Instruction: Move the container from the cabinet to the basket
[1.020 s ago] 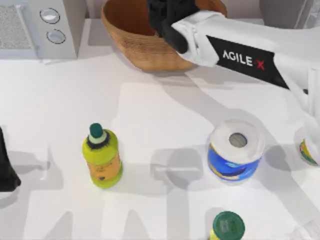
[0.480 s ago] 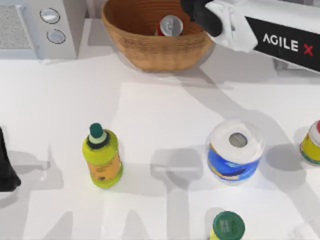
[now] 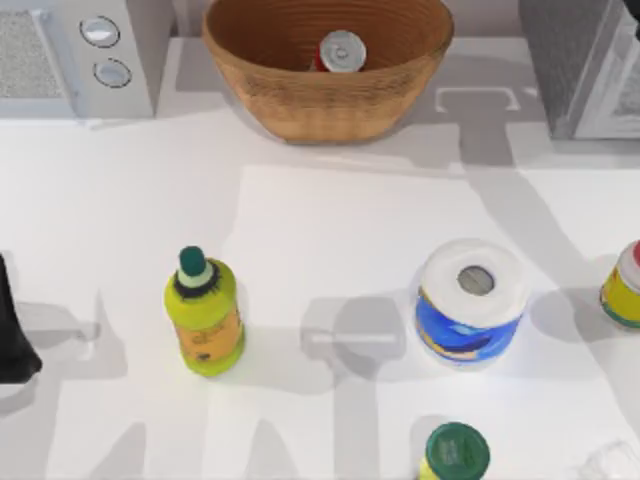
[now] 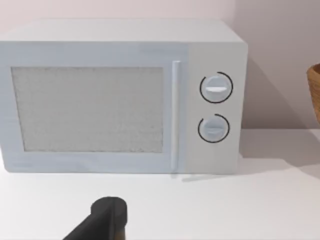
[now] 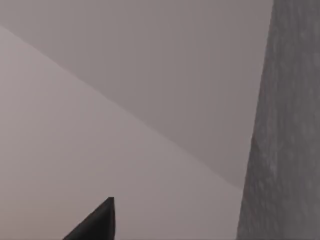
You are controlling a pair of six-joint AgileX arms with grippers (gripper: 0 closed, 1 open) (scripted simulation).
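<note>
Simulated kitchen tabletop: microwave (image 4: 120,97)

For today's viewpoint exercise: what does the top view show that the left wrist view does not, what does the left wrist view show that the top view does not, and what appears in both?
Top view alone: the red container sitting inside the basket, the cabinet at the table's right rear, the yellow-green bottle, the paper roll and the yellow jar.

Left wrist view alone: the microwave's full front, with its mesh window and door handle.

Both: the microwave's two knobs, the wicker basket and the white table.
</note>
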